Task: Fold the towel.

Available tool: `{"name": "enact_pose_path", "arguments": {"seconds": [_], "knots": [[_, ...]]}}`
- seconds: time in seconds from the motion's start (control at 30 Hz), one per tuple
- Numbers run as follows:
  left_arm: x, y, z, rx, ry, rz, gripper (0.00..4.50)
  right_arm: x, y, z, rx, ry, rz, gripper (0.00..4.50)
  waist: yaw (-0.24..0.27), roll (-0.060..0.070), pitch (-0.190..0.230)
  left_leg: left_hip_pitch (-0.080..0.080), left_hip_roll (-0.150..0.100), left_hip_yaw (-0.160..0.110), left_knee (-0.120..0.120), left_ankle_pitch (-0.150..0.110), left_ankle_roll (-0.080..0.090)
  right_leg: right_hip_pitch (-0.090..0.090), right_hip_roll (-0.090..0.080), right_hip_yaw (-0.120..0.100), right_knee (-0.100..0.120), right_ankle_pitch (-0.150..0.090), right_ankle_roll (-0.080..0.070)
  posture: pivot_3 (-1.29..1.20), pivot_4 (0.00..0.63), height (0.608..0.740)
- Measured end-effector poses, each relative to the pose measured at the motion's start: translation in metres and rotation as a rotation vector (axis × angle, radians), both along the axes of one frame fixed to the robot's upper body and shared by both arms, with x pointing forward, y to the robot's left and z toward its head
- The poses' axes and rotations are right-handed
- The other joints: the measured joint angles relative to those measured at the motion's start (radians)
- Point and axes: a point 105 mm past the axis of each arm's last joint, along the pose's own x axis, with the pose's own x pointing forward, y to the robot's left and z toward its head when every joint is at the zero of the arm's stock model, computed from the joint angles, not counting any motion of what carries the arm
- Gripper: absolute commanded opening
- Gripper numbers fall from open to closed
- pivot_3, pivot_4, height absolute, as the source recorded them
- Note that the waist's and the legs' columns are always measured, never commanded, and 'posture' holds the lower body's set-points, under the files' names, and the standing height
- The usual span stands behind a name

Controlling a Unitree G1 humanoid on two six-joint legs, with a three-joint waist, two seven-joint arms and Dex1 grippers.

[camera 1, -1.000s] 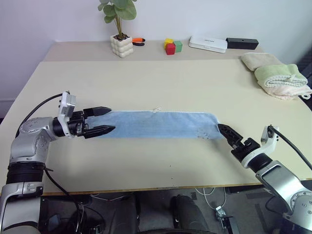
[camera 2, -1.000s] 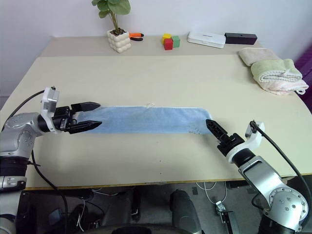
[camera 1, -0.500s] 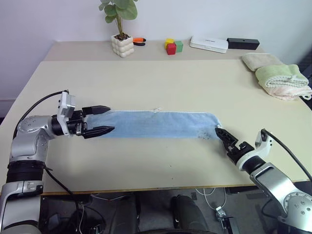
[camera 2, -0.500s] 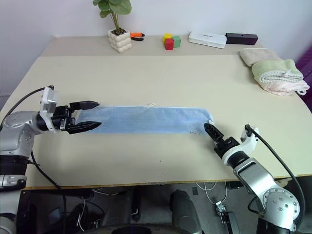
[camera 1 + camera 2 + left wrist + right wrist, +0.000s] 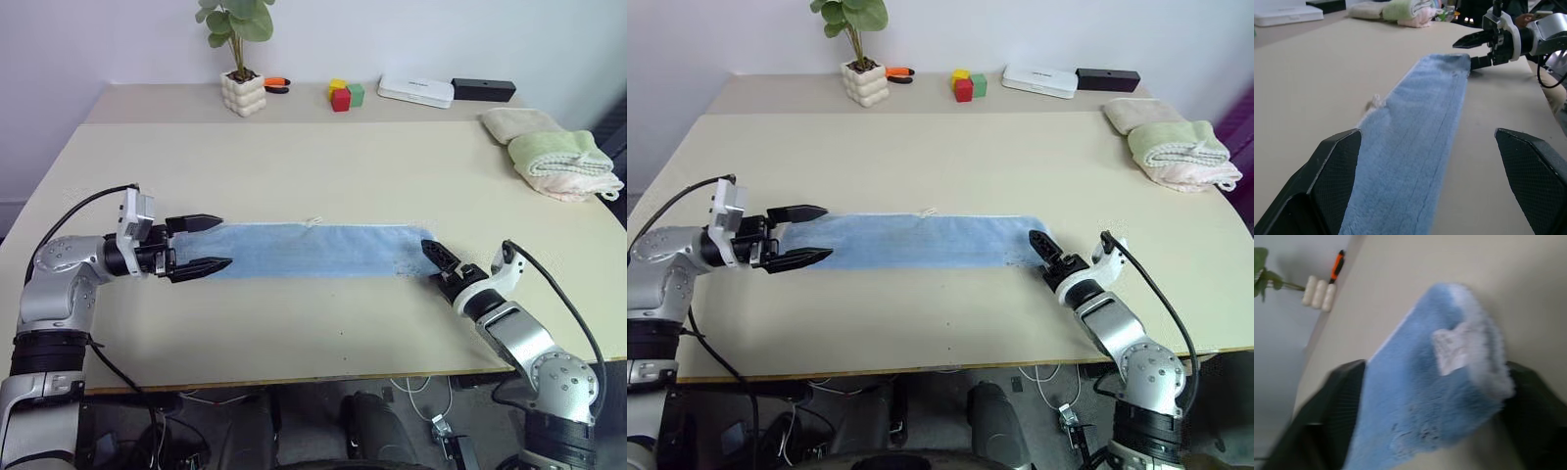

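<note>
With the light blue towel (image 5: 313, 251) stretched flat as a long strip between my two grippers, I am setting up the end grasps. My left gripper (image 5: 201, 246) is spread wide, its black fingers straddling the near end of the strip. My right gripper (image 5: 438, 261) has the far end between its fingers, not yet visibly pinched. I judge I should seat both layers deep before closing, then lift evenly so the strip folds square.

Towel (image 5: 313, 251): flat on surface (image 5: 323, 166), lengthwise left to right. Left claw (image 5: 201, 245) at its left end; right claw (image 5: 438, 262) at its right end.
</note>
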Motion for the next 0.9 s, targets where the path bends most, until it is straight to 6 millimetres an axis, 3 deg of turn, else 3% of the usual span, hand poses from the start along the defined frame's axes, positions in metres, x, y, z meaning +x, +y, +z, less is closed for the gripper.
{"name": "enact_pose_path", "arguments": {"seconds": [0.1, 0.17, 0.4, 0.7, 0.9], "knots": [[0.0, 0.001, -0.001, 0.0, 0.0, 0.007, 4.5, 0.004, 0.0, -0.004, -0.001, 0.012, -0.01, 1.14, 0.0, 0.0, 0.0, 0.0, 0.0, 0.0, 0.0, 0.0, 0.0, 0.0, 0.0, 0.0, 0.0, 0.0, 0.0, 0.0, 0.15, 0.735], [0.001, 0.001, 0.0, 0.0, -0.005, 0.012, 4.5, 0.009, 0.002, 0.004, -0.003, -0.016, -0.001, 0.11, 0.0, 0.0, 0.0, 0.0, 0.0, 0.0, 0.0, 0.0, 0.0, 0.0, 0.0, 0.0, 0.0, 0.0, 0.0, 0.0, 0.15, 0.735], [0.002, 0.001, 0.002, 0.003, -0.029, 0.019, 4.5, 0.013, -0.008, 0.006, -0.075, -0.027, -0.024, 0.04, 0.007, -0.001, 0.0, 0.0, -0.001, 0.0, 0.0, 0.0, 0.0, 0.0, -0.001, 0.0, 0.0, 0.0, 0.0, 0.0, 0.15, 0.735], [0.005, -0.001, 0.002, -0.011, -0.045, 0.028, 4.5, -0.005, -0.073, 0.016, -0.272, -0.006, -0.115, 0.04, 0.004, 0.0, 0.0, 0.0, -0.001, 0.0, 0.0, 0.0, 0.0, 0.0, -0.001, 0.0, -0.001, 0.0, 0.0, 0.0, 0.15, 0.735], [0.009, -0.001, 0.005, -0.017, -0.068, 0.021, 4.5, -0.008, -0.092, 0.031, -0.5, -0.028, -0.068, 0.04, 0.006, 0.0, 0.0, -0.001, -0.001, 0.001, 0.0, 0.0, 0.001, 0.0, -0.001, 0.0, -0.001, 0.0, 0.0, 0.0, 0.15, 0.735]]}}
